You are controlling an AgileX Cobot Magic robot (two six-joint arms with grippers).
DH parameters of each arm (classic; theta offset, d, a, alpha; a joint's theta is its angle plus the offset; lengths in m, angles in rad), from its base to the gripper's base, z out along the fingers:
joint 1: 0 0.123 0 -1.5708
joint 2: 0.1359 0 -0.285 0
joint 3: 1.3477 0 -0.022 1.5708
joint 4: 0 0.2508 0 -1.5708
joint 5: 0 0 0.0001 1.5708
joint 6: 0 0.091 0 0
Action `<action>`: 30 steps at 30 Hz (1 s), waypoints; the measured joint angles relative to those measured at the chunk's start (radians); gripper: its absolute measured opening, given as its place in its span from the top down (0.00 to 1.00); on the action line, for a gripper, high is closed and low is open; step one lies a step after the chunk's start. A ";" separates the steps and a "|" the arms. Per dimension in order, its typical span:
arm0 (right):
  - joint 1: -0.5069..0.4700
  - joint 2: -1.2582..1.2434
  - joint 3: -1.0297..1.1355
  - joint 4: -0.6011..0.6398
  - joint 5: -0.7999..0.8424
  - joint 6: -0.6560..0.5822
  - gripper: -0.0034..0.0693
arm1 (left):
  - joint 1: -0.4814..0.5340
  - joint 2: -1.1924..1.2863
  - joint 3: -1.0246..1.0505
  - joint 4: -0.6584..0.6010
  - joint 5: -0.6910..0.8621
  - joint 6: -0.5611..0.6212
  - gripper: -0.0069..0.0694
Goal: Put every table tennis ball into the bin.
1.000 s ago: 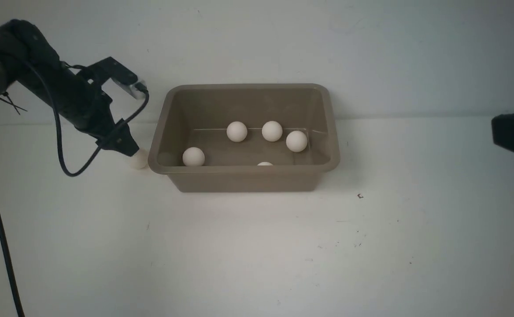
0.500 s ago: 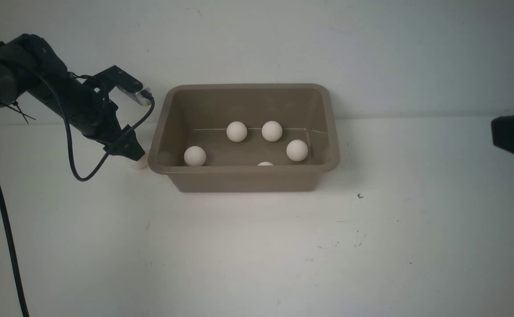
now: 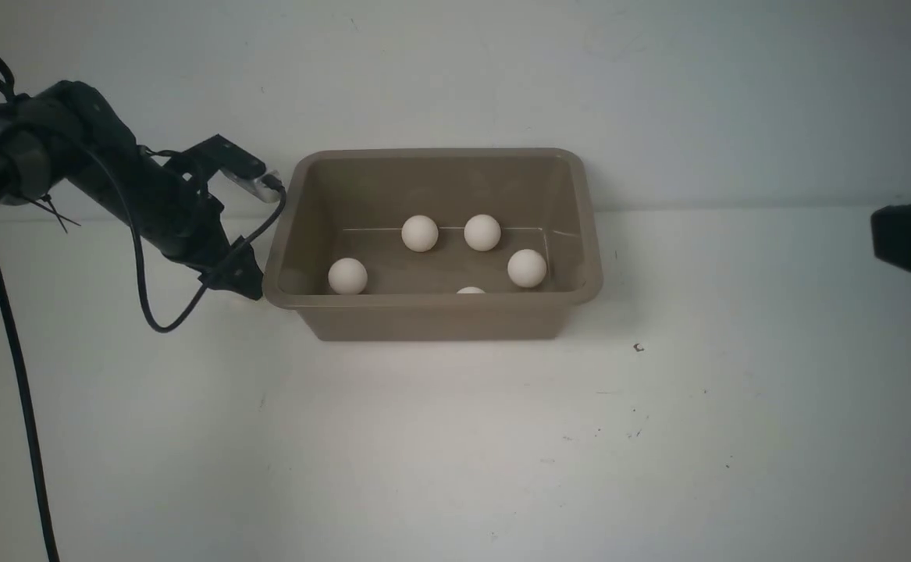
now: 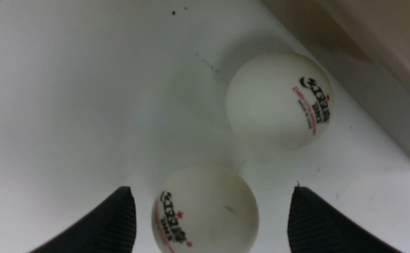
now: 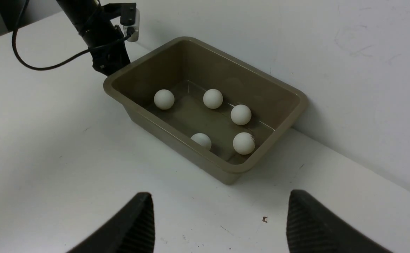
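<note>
Unreadable black-and-red logos on nearer ball and farther ball

You've got seven table tennis balls: five inside the one bin, two out on the tabletop beside it.

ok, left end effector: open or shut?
Open. The left end effector has its fingers wide either side of a ball, with table showing in both gaps; neither touches it.
</note>
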 joint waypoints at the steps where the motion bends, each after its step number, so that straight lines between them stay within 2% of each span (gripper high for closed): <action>1: 0.000 0.000 0.000 0.000 0.000 0.000 0.32 | 0.000 0.001 0.000 0.000 -0.002 0.000 0.23; 4: 0.000 0.000 0.000 0.000 0.000 0.000 0.32 | 0.000 0.005 0.000 0.000 -0.018 -0.004 0.31; 6: 0.000 0.000 0.000 0.000 0.000 0.000 0.32 | 0.000 0.003 0.000 0.013 -0.025 -0.003 0.46; 15: 0.000 0.000 0.000 0.000 0.000 -0.002 0.32 | 0.004 -0.089 -0.029 0.090 -0.021 -0.002 0.46; 18: 0.000 0.000 0.000 0.000 -0.001 -0.003 0.32 | 0.008 -0.139 -0.071 -0.021 -0.003 0.009 0.46; 21: 0.000 0.000 0.000 0.000 -0.001 -0.003 0.32 | -0.008 -0.157 -0.103 -0.251 0.093 0.113 0.46; 23: 0.000 0.000 0.000 0.000 -0.001 -0.003 0.32 | -0.028 -0.153 -0.103 -0.318 0.131 0.165 0.46; 26: 0.000 0.000 0.000 0.000 -0.002 -0.004 0.32 | -0.084 -0.132 -0.103 -0.360 0.148 0.211 0.46; 30: 0.000 0.000 0.000 0.000 -0.002 -0.004 0.32 | -0.135 -0.101 -0.103 -0.330 0.148 0.214 0.46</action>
